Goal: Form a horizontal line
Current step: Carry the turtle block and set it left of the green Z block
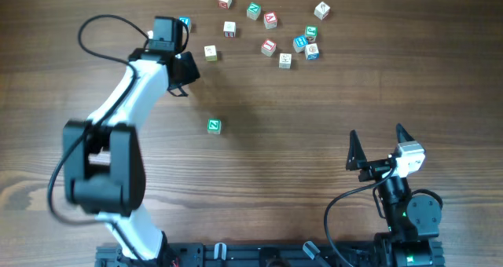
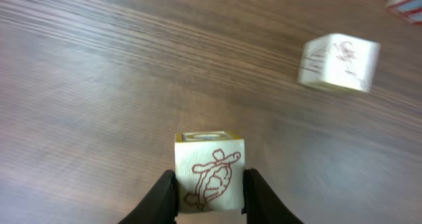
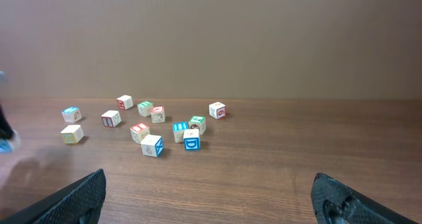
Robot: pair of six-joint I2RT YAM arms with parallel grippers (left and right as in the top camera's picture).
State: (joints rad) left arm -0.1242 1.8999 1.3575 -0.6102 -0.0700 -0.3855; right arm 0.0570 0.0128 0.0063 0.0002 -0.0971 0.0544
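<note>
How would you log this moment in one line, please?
left end effector: closed on turtle block | right end effector: open, empty | green block: alone near centre | other blocks: scattered, no row yet

Cube cluster (image 1: 269, 47): spread across the far side of the table (image 1: 314, 157).
Lone cube (image 1: 214, 126): set nearer the middle, well apart from the cluster.
Held cube (image 2: 210, 165): flanked by the fingers of the left gripper (image 2: 211, 183); another cube (image 2: 339, 62) is seen ahead, to the right.

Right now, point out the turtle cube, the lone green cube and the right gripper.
turtle cube (image 2: 210, 174): left wrist view, its drawn front face.
lone green cube (image 1: 214, 126): overhead view, its top face.
right gripper (image 1: 376, 132): overhead view, midway between its open fingertips.
</note>
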